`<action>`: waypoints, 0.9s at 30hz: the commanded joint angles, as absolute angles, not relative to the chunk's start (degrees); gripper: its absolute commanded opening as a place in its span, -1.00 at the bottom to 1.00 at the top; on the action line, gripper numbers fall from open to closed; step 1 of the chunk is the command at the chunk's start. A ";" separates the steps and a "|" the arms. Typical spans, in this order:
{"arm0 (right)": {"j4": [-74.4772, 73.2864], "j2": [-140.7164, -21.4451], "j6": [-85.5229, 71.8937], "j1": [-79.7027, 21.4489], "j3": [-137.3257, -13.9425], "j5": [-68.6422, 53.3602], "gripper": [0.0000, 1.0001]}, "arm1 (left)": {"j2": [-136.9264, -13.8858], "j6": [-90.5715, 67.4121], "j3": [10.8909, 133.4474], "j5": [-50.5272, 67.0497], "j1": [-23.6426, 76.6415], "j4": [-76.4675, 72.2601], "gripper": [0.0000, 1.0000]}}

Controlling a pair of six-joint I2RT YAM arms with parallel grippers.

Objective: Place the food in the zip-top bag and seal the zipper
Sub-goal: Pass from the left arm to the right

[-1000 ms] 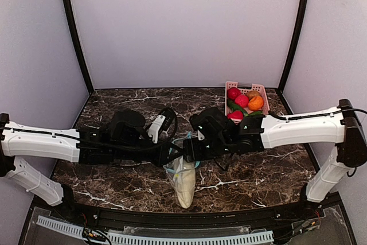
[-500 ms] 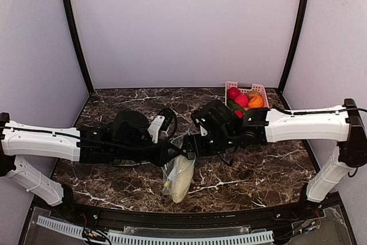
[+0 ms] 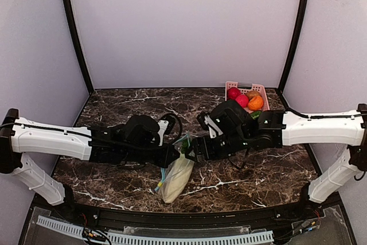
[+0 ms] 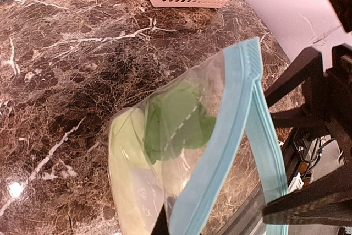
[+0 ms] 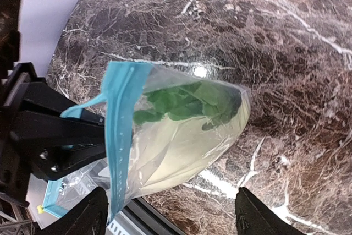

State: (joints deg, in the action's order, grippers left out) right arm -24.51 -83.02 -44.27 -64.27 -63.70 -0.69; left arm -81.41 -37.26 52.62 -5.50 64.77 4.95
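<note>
Left hand: the left hand point(image 3: 174, 154) is closed. It pinches one lip at the mouth of the clear, crinkly plastic zip-top bag point(image 3: 175, 175) and carries the bag by it.
Bag position: the bag hangs between the two hands, over the front middle of the dark marbled bench point(image 3: 114, 107). The mouth is up at the hands and the body slants down toward the near edge. The lower end seems to rest on the bench.
Contents: a pale whitish-green long gourd point(image 4: 126, 147) fills the lower part. A leafy green vegetable point(image 4: 176, 122) lies above it, nearer the mouth.
Zipper: on the thin teal-blue zipper strip point(image 4: 220, 152) the two lips stand apart and meet only at the far end, so the mouth is not sealed.
Right hand: the right hand point(image 3: 196, 148) has its jaws wide apart and holds nothing. It stands just beside the mouth, facing the left hand. The loose lip ends just beside one of its fingers; I cannot tell if they touch.
Basket: a pink plastic basket point(image 3: 259, 88) with red and orange toy pieces stands at the back right, well apart from the bag.
Key relation: the bag's long axis runs from the hands down to the near edge. The free lip lies on the right hand's side, so this hand is the nearer one.
Next move, my judgement: the right hand must close over both lips together, or the seal will miss.
</note>
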 commanded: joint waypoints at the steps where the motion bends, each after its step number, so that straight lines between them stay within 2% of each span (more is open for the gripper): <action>1: -20.39 -84.15 -46.84 -65.60 -61.83 -2.46 0.47 | -81.51 -37.87 54.29 -6.17 64.86 6.00 -0.99; 4: -19.10 -85.32 -46.98 -65.99 -62.40 -2.46 0.17 | -81.81 -37.88 54.43 -5.80 64.89 6.10 -0.99; 11: -18.52 -87.09 -45.75 -66.52 -65.42 -2.92 -0.86 | -82.18 -38.07 55.37 -7.58 64.87 8.81 -0.99; 12: -18.53 -86.98 -45.71 -66.69 -65.97 -2.92 -0.97 | -82.46 -38.06 56.01 -8.14 64.87 10.40 -0.92; 13: -18.42 -86.89 -45.64 -66.89 -66.28 -2.93 -1.00 | -82.63 -37.97 56.44 -9.26 64.86 11.22 -0.87; 15: -17.99 -86.50 -45.60 -67.35 -66.80 -2.97 -1.00 | -83.16 -37.77 57.49 -10.25 64.86 13.03 -0.63; 16: -17.79 -86.28 -45.60 -67.50 -67.12 -3.01 -1.00 | -83.50 -37.69 58.03 -10.36 64.86 13.50 -0.44; 19: -17.54 -85.92 -45.44 -68.12 -67.79 -2.82 -1.00 | -84.19 -37.62 58.70 -10.74 64.86 14.05 -0.05; 23: -16.73 -85.46 -45.26 -68.63 -67.39 -2.81 -1.00 | -85.25 -37.61 59.40 -11.61 64.86 14.46 0.21; 27: -15.97 -84.56 -45.59 -68.88 -66.72 -2.49 -1.00 | -86.88 -37.78 59.58 -11.49 64.86 14.26 0.32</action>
